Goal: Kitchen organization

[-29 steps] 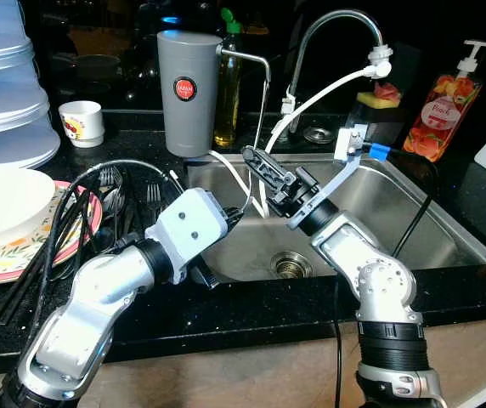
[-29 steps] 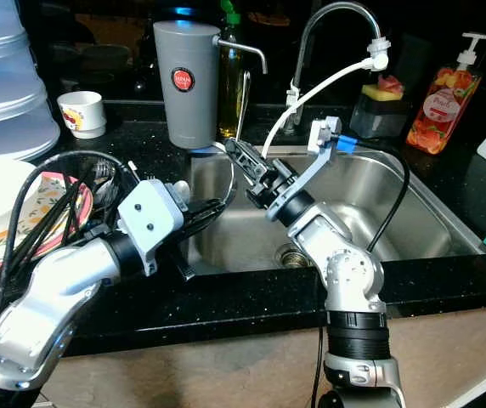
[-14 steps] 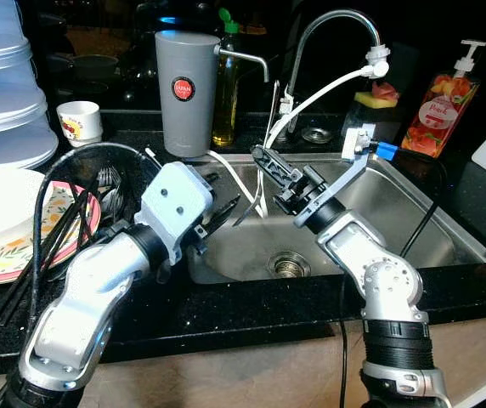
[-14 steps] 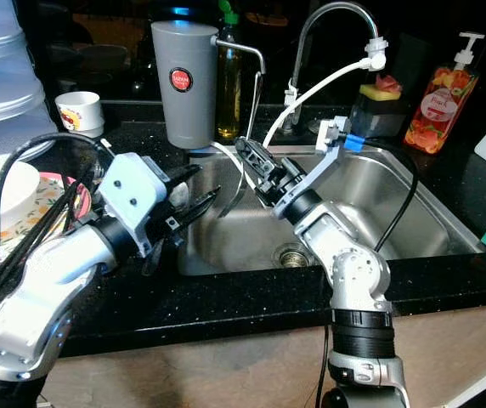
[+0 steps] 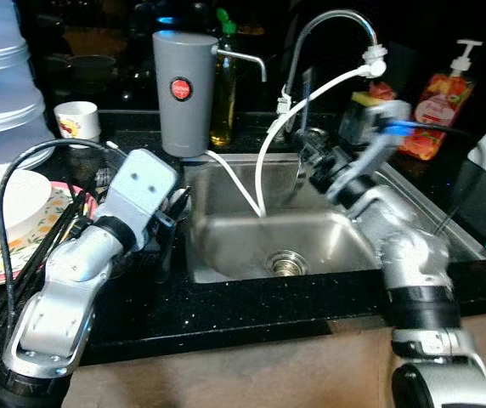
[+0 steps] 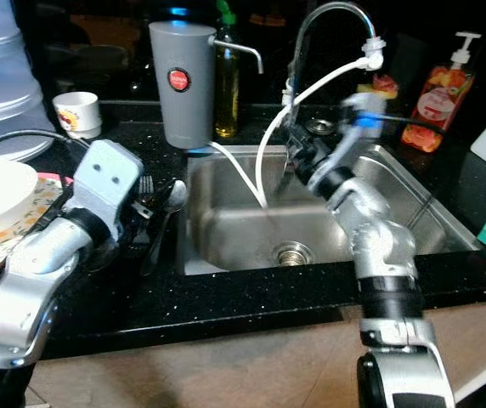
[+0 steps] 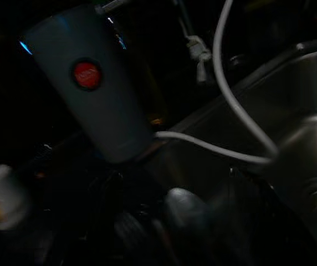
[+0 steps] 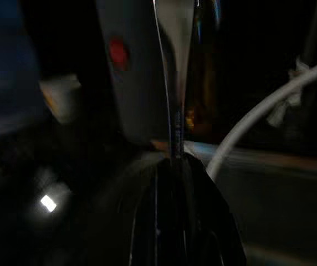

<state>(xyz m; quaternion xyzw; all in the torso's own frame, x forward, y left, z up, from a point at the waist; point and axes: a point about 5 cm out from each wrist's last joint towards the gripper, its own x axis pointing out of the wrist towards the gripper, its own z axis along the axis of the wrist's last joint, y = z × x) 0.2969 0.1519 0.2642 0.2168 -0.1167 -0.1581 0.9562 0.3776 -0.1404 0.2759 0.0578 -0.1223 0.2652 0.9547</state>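
utensil (image 8: 172, 72) pinched in the right hand (image 8: 176, 166), clear in the right wrist view: its long axis runs straight out from the fingers, handle outward, toward the grey canister (image 5: 183, 93). head views blur that hand (image 5: 311, 157) over the sink's (image 5: 328, 242) far edge. left hand (image 5: 168, 225) hovers over bench cutlery (image 6: 162, 204), left of the sink; cannot tell its fingers' state.

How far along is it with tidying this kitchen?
Not done yet, though the steel sink basin holds just a white hose, and a spoon and forks lie on the black counter beside it. In hand: the right gripper clamps a thin metal utensil. Left: probably setting it with the others.
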